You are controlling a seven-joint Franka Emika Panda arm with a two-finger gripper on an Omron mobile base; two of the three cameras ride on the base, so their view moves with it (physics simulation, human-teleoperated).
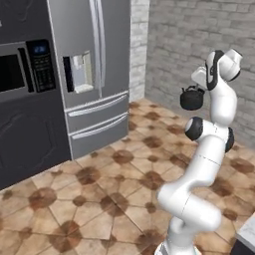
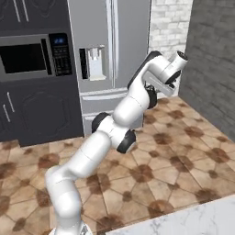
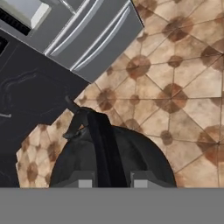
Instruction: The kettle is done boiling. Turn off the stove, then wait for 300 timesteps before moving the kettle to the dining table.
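The small black kettle point(image 1: 191, 98) hangs in the air above the tiled floor, held from above by its arched handle. My gripper point(image 1: 192, 87) is shut on that handle. In the hand view the kettle point(image 3: 131, 153) sits right under the gripper point(image 3: 109, 181), its handle running between the two fingertips and its spout pointing up-left. The stove is out of view. A white marble top point(image 2: 197, 219) shows at the lower right; I cannot tell whether it is the dining table.
A steel fridge point(image 1: 94, 69) with drawers stands ahead on the left, beside a black cabinet wall with a built-in microwave point(image 1: 20, 74). A grey brick wall point(image 1: 199, 35) closes the right side. Brown tiled floor point(image 1: 99, 199) lies open below the arm.
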